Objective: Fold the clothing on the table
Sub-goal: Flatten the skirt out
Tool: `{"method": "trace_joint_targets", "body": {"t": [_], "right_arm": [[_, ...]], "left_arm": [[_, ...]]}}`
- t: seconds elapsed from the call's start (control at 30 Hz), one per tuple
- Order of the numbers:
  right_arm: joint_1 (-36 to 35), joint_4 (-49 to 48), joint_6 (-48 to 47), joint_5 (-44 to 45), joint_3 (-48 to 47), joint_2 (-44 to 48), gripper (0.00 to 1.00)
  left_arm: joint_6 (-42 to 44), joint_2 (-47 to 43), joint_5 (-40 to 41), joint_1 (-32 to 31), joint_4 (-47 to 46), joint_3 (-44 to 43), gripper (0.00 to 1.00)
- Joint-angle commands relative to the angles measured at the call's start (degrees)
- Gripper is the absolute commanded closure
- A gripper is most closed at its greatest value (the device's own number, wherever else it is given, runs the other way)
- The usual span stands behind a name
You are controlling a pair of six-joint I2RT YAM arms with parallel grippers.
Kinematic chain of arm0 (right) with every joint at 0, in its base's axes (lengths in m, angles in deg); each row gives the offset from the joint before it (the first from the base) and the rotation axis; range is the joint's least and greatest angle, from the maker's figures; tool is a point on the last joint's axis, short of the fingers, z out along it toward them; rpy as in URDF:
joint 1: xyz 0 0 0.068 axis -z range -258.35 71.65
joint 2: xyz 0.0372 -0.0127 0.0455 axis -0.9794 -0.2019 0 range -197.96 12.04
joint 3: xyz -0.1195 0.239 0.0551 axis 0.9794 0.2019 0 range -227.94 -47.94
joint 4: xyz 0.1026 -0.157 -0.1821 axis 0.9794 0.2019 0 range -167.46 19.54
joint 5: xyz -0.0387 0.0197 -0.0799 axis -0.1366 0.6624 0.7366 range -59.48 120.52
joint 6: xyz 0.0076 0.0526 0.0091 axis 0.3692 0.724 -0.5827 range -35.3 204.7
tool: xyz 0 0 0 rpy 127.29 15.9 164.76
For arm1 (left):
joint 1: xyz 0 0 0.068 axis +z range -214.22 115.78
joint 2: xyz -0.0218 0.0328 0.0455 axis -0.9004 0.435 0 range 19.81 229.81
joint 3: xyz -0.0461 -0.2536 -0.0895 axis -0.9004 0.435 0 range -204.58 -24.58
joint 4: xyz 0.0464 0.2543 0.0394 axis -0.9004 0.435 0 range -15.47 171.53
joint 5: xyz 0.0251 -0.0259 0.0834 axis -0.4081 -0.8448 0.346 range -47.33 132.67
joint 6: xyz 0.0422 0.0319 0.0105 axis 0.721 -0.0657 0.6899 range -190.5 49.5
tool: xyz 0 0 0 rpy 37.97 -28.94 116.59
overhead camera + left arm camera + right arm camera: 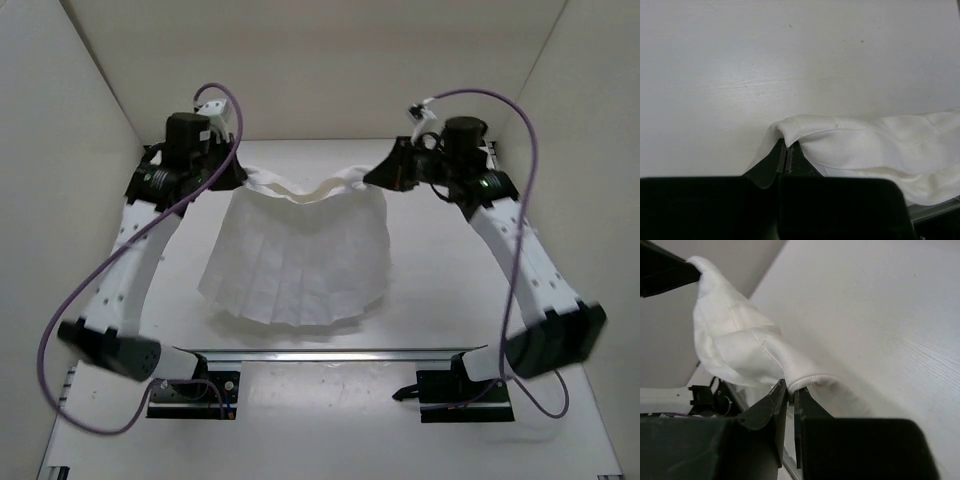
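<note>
Left end effector [786,151]: jaws pressed together, pinching one corner of the clothing [300,255] at its narrow upper band, with fabric bunched just over the tips. Right end effector [790,396]: also pinching, with the rolled edge of the opposite corner trapped between the fingers. Between the two, the band sags in a shallow dip. Below them the pleated body fans out toward the arm bases, its wide hem apparently hanging above the worktop [440,270]. This looks like a swing in the air to spread the clothing before folding. Keep both end effectors level, spread them slightly to take out the sag, and move them together. The fabric is thin and could slip from the pinch, so go slowly.
</note>
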Motion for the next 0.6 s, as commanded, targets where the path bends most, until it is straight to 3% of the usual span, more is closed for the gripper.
{"method": "trace_joint_targets", "body": {"t": [0.0,0.03,0.1,0.17,0.23,0.3,0.4,0.57], "right_arm": [[0.24,2.34,-3.71,0.76,-10.74,-14.31,1.0],[-0.29,4.8,-5.2,1.99,-17.59,-18.51,1.0],[-0.65,10.07,-6.7,3.67,-29.62,-23.79,1.0],[-0.91,15.18,-7.41,5.42,-41.18,-28.2,1.0],[-0.47,18.97,-7.94,5.26,-48.84,-30.5,1.0],[0.4,17.49,-7.59,4.29,-45.36,-29.81,1.0],[1.55,13.19,-7.41,3.41,-31.58,-25.77,0.99],[2.26,-0.32,-3.56,3.5,1.77,-16.2,1.0]], "left_arm": [[1.05,13.03,-3.09,1.82,-1.91,-6.18,1.0],[1.48,15.07,-3.27,2.26,0.7,-9.45,1.0],[2.71,23.4,-2.04,3.14,6.49,-27.05,1.0],[2.54,25.54,-1.25,3.41,9.07,-35.72,1.0],[2.27,22.4,-2.03,4.72,6.28,-32.79,1.0],[2.19,18.45,-2.04,3.77,5.05,-25.52,1.0],[1.67,12.57,-0.54,1.75,0.32,-11.39,1.0],[-2.11,4.72,-1.95,-0.63,-11.73,19.89,1.0]]}}
